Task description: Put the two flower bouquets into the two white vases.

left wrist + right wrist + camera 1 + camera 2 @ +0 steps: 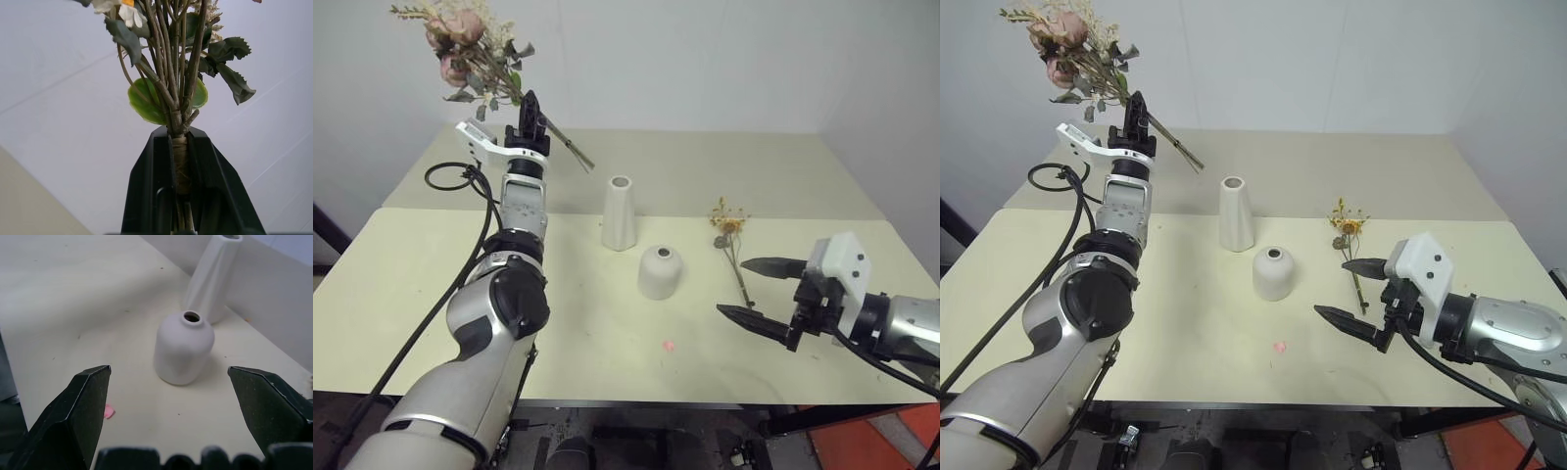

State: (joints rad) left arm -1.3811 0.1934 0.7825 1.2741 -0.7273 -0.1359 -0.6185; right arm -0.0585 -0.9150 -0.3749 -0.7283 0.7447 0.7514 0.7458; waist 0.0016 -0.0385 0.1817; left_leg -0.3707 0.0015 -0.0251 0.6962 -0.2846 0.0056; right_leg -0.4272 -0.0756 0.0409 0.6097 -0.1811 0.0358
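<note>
head stereo: fwd-down over table [607, 333] | wrist cams: close, along tools

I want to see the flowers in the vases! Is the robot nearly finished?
Not yet. Both the tall white cone vase and the short round white vase stand empty. The left gripper holds the bushy pink-rose bouquet up in the air. The thin yellow-flowered sprig lies on the table beside the open right gripper.
</note>
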